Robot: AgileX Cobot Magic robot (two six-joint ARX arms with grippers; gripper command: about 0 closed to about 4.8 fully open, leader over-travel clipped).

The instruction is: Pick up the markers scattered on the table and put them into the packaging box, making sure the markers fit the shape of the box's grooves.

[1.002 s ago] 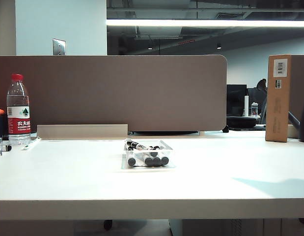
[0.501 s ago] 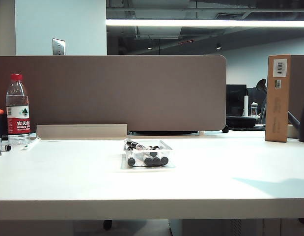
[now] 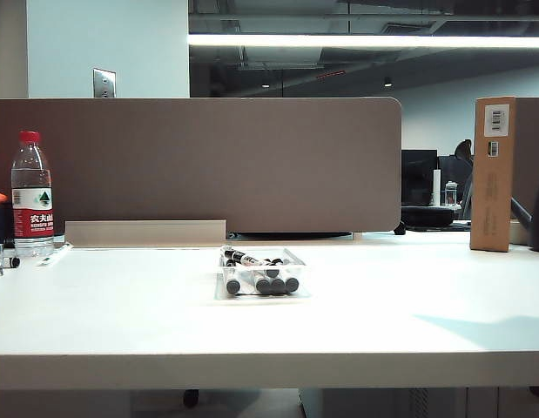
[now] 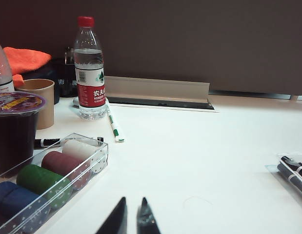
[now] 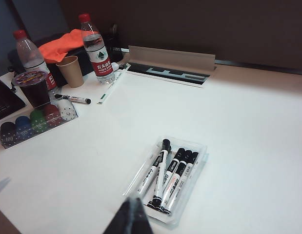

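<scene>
The clear packaging box [image 5: 199,168] lies mid-table, also seen in the exterior view [image 3: 297,261] and at the edge of the left wrist view [image 4: 275,168]. Several markers [image 5: 176,176] with black caps lie along its grooves, and one more [image 5: 153,170] rests slanted on top. Another marker [image 5: 72,99] lies loose on the table [image 3: 121,313] by the paper cup, also seen from the left wrist [image 4: 50,142]. My right gripper [image 5: 133,201] hovers shut just short of the box. My left gripper [image 4: 133,200] is low over bare table, shut to a slit, empty. Neither gripper shows in the exterior view.
A water bottle [image 4: 90,68], a green-and-white pen [image 4: 113,126], a paper cup [image 4: 41,100], a dark drink cup [image 4: 14,131] and a clear case of coloured chips [image 4: 48,175] crowd the left side. A tall cardboard box [image 3: 494,174] stands back right. A brown partition [image 3: 208,165] closes the rear.
</scene>
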